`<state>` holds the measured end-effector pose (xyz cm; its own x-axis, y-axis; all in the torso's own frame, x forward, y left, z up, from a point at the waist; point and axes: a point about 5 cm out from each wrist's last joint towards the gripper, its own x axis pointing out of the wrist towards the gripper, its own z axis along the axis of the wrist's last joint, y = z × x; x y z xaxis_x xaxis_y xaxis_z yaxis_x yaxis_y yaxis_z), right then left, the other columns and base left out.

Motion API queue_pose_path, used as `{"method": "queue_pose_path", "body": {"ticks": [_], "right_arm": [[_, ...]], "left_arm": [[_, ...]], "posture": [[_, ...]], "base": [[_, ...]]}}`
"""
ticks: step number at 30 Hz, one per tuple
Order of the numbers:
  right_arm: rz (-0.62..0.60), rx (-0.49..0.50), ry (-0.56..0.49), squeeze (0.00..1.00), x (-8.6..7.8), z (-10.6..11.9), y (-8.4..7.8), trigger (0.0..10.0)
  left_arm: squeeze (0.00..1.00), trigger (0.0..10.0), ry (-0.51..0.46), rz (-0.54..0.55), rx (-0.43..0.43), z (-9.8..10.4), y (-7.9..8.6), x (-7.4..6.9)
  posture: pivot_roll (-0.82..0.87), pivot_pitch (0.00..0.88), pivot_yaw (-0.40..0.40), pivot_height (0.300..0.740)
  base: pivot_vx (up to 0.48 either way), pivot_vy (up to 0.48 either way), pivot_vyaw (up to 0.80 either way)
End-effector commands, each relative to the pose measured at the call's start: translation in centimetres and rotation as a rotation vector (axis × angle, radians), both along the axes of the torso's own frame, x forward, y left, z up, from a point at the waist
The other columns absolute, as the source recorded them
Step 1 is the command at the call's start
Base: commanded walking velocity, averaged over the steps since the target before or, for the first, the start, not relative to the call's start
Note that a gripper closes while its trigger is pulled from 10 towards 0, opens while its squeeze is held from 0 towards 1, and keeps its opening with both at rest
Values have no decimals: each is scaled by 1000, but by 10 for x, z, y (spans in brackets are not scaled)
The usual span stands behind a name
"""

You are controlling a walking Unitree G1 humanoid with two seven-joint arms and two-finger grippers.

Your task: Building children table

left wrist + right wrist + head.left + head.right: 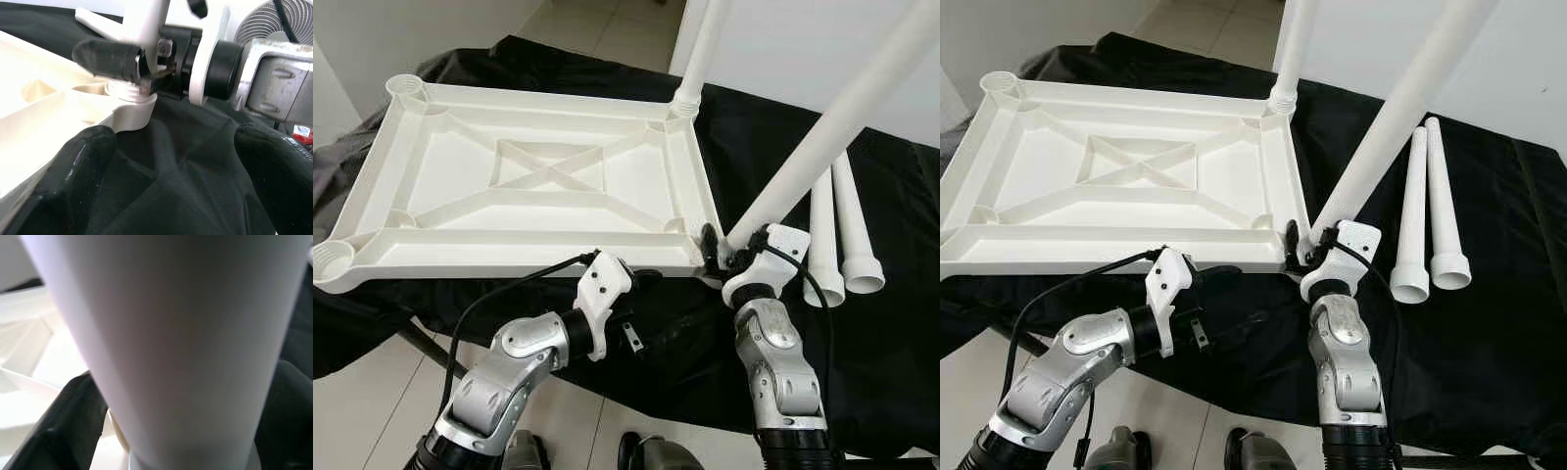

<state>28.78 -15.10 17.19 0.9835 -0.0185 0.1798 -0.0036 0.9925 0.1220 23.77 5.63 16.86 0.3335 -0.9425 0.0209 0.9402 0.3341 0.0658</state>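
Lying upside down on a black cloth (783, 127): a white ribbed plastic tabletop (524, 181).
Left gripper (651, 277) is hovering spread by its near edge; right gripper (722, 250) is pinching a white tubular leg (822, 132) at the corner socket; two spare legs (840, 230) are lying alongside.

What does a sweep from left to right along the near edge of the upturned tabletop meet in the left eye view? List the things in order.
Empty corner socket → left gripper → right gripper holding a leg → two loose legs.
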Motion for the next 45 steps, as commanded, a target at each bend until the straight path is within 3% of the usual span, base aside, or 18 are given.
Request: {"method": "queue_pose_path", "body": {"ticks": [1,5,6,7,16,21,22,23,33,40,41,42,45], "right_arm": [[1,15,-17,1000,-4,1,-6,10000],[13,-5,-36,1000,-10,4,-10,10000],[27,-9,-40,251,-13,4,-10,10000],[47,-9,-50,0,-18,5,-9,10000],[64,-15,-58,0,-40,5,-13,10000],[50,-32,-46,0,-60,1,-20,10000],[43,-21,-41,0,-65,-1,-22,4275],[44,-10,-45,0,-69,-2,-23,0],[55,16,-24,0,-81,-6,-18,0],[108,16,16,0,-80,-13,-11,0],[125,6,24,0,-79,-14,-11,1451],[135,3,38,0,-77,-17,-13,10000],[184,-19,54,0,-71,-21,-18,10000]], "left_arm": [[0,10000,-11,35,2,1,-1,0],[0,10000,-9,35,3,1,0,1],[0,10000,-10,36,5,1,1,1],[0,10000,-12,36,8,1,2,2],[0,10000,-22,42,23,3,7,6],[0,10000,-30,53,33,5,13,12],[0,10000,-33,53,38,5,14,13],[0,10000,-34,53,40,6,15,15],[0,10000,-45,53,48,9,19,19],[0,10000,-40,66,46,12,23,21],[180,10000,-33,68,44,13,23,21],[1000,10000,-21,61,37,13,25,20],[1000,10000,-25,80,41,14,28,20]], "posture": [[42,157,-108,740],[42,155,-107,740],[41,155,-100,740],[39,157,-98,740],[34,170,-84,740],[16,179,-74,740],[14,180,-73,740],[12,180,-71,740],[11,181,-64,740],[29,185,-61,740],[40,186,-66,740],[43,186,-67,740],[55,187,-70,740]], "base": [[0,0,0],[0,0,0],[0,0,0],[0,0,0],[0,0,0],[0,0,0],[0,0,0],[0,0,0],[0,0,0],[0,0,0],[0,0,0],[0,0,0],[0,0,0]]}}
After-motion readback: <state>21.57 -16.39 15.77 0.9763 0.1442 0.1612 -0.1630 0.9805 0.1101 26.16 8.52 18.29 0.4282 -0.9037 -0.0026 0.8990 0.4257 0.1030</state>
